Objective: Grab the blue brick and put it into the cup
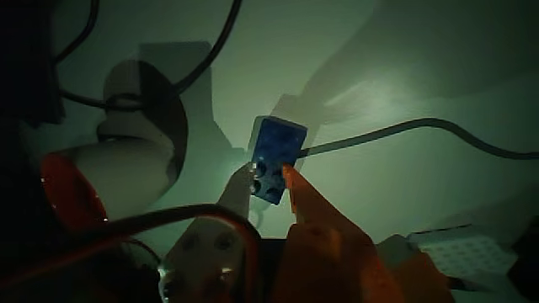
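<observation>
Near the middle of the wrist view, dim greenish light. Blue brick sits between the two fingers, studs facing the camera at its lower end. Pale finger presses on the brick's left lower edge; orange finger touches its right lower edge. Fingers clamped on the brick, tips at its lower half, upper half sticking out beyond them.

Whether the brick rests on the desk or is lifted off it: cannot tell. A shadow of the fingers and brick falls up and to the right on the pale surface.

Left of the brick: a white cup, seen at an angle, partly in shadow. Cup and brick are apart, brick outside it. An orange-red curved shape lies at the cup's lower left; too dark to identify.

Dark cables: one runs from behind the brick's right side off toward the right edge; another loops across the upper left, over the cup area. A thin cable crosses the lower left foreground, close to the camera.

Bottom right corner: a white block with a grid of dots, well apart from the brick.
</observation>
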{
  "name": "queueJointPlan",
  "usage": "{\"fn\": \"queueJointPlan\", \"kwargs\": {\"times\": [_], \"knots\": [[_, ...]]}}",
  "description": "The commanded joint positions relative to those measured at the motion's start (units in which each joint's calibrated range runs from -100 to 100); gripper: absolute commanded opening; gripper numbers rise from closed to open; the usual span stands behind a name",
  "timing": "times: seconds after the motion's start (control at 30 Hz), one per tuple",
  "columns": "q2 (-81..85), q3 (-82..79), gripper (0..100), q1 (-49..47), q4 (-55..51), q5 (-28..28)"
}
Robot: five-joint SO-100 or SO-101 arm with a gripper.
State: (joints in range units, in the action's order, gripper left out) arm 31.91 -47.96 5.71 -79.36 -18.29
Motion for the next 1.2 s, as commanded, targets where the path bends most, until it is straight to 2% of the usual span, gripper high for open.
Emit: {"fn": "queueJointPlan", "kwargs": {"times": [0.0, 0.17, 0.27, 0.5, 0.9, 1.17], "knots": [[3.17, 2.15, 22, 0.59, -1.47, -1.89], [4.2, 3.05, 33, 0.76, -5.13, -3.64], [2.56, 0.24, 35, 1.66, -3.67, -3.79], [-6.12, -1.03, 36, 7.92, 1.7, -3.25], [-11.88, -0.48, 35, 10.72, 9.74, -8.92], [-20.39, 5.95, 34, 9.9, 9.74, -14.24]]}}
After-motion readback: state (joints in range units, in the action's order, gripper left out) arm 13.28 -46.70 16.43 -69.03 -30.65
